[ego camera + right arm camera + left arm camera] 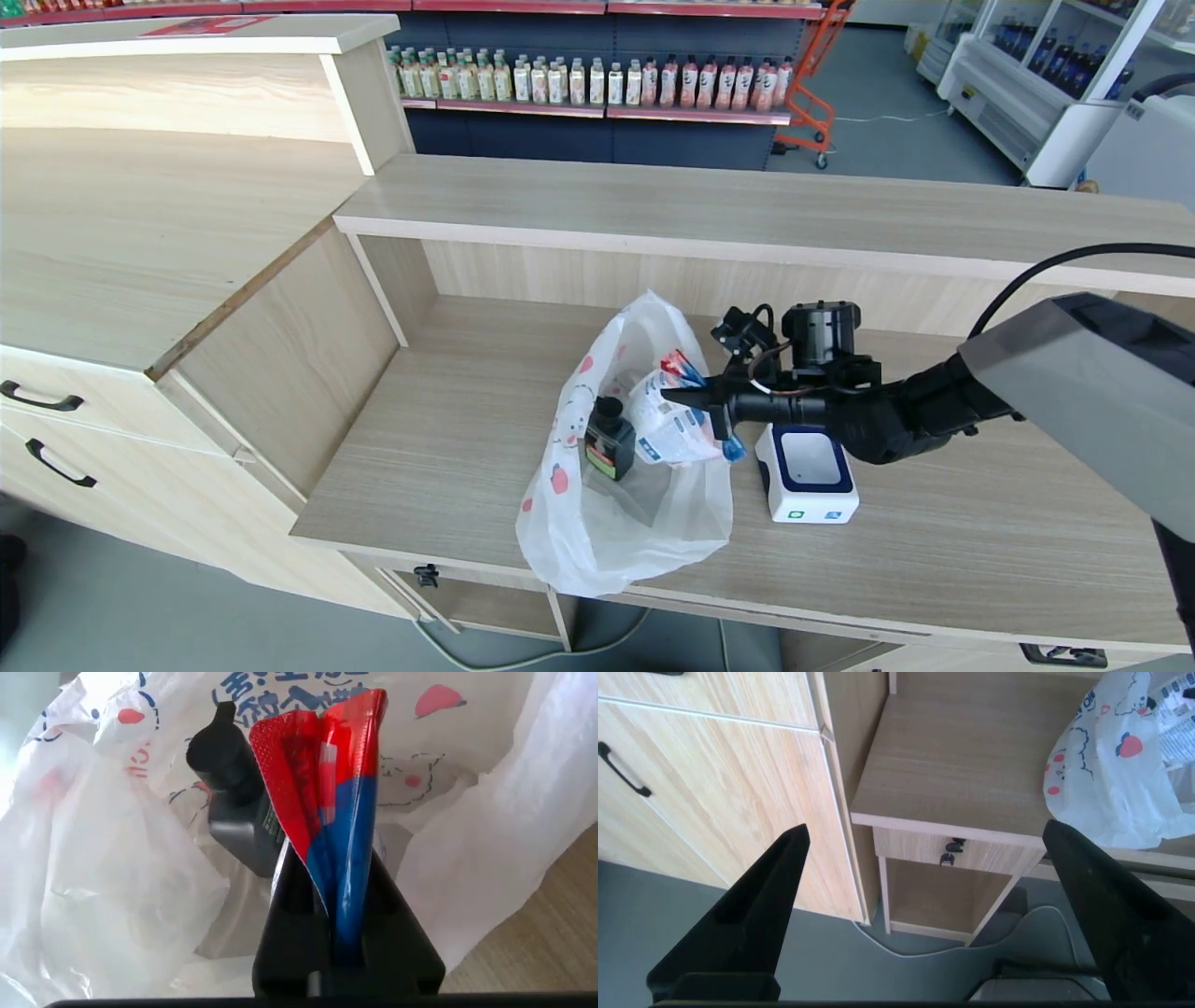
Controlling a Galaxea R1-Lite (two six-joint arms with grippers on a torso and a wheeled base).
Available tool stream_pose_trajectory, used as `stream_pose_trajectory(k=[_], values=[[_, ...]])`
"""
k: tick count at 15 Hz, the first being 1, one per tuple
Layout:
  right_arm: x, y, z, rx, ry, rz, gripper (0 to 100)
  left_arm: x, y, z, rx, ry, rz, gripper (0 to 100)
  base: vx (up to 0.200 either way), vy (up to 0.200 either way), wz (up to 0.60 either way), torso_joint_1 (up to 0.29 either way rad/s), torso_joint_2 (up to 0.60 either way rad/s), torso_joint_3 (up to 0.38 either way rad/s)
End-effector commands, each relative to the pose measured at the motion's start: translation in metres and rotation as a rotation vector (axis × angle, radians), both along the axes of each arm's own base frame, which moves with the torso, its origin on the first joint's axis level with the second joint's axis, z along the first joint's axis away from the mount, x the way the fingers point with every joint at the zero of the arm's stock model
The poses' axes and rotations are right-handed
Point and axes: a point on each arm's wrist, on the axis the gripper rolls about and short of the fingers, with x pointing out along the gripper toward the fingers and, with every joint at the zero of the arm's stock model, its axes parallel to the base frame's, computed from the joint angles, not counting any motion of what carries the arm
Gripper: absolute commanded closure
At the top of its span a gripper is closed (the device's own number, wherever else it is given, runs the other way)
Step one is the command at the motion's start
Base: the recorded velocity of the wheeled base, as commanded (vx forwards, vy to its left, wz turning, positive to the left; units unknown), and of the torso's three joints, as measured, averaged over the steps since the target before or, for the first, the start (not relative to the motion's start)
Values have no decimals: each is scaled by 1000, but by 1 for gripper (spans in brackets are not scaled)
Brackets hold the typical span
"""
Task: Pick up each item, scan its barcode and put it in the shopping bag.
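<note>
The right hand (702, 409) pinches the red-and-blue packet (667, 427) over the shopping bag (607, 537). A dark bottle (609, 441) sits inside at the packet's 9 o'clock, and the scanner (808, 471) is at the bag's 3 o'clock. Best to lower the packet past the rim, clear of the bottle, before releasing. The left hand (924, 835) hangs wide open, off the tabletop (934, 551).

We see the white, red-printed shopping bag (597, 532) lying open, a dark black-capped bottle (609, 448) inside, and a red-and-blue packet (332, 793) pinched by the right gripper (700, 403) at its mouth.
</note>
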Motion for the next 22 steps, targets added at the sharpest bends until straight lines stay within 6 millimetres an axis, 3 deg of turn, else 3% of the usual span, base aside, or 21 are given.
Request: stream_pose_trajectory(k=[1, 2, 4, 7, 9, 11, 13, 15, 18, 19, 20, 22], values=[[5, 9, -5, 1, -7, 15, 100, 0, 0, 0, 0, 0, 0, 0, 0, 0, 0, 0, 0, 0], [7, 10, -1, 8, -13, 15, 0, 0, 0, 0, 0, 0, 0, 0, 0, 0, 0, 0, 0, 0], [8, 11, 7, 46, 8, 4, 0, 0, 0, 0, 0, 0, 0, 0, 0, 0, 0, 0, 0, 0], [4, 13, 48, 181, 83, -23, 0, 0, 0, 0, 0, 0, 0, 0, 0, 0, 0, 0, 0, 0], [-6, 6, 74, 250, 127, -43, 0, 0, 0, 0, 0, 0, 0, 0, 0, 0, 0, 0, 0, 0], [-29, -18, 101, 313, 188, -90, 0, 0, 0, 0, 0, 0, 0, 0, 0, 0, 0, 0, 0, 0], [-96, -65, 131, 347, 222, -168, 0, 0, 0, 0, 0, 0, 0, 0, 0, 0, 0, 0, 0, 0], [-166, -109, 130, 352, 219, -283, 0, 0, 0, 0, 0, 0, 0, 0, 0, 0, 0, 0, 0, 0], [-290, -158, 80, 268, 150, -563, 0, 0, 0, 0, 0, 0, 0, 0, 0, 0, 0, 0, 0, 0], [-307, -160, 71, 261, 149, -605, 0, 0, 0, 0, 0, 0, 0, 0, 0, 0, 0, 0, 0, 0], [-359, -158, 39, 246, 127, -760, 0, 0, 0, 0, 0, 0, 0, 0, 0, 0, 0, 0, 0, 0], [-400, -157, 14, 239, 27, -904, 0, 0, 0, 0, 0, 0, 0, 0, 0, 0, 0, 0, 0, 0]])
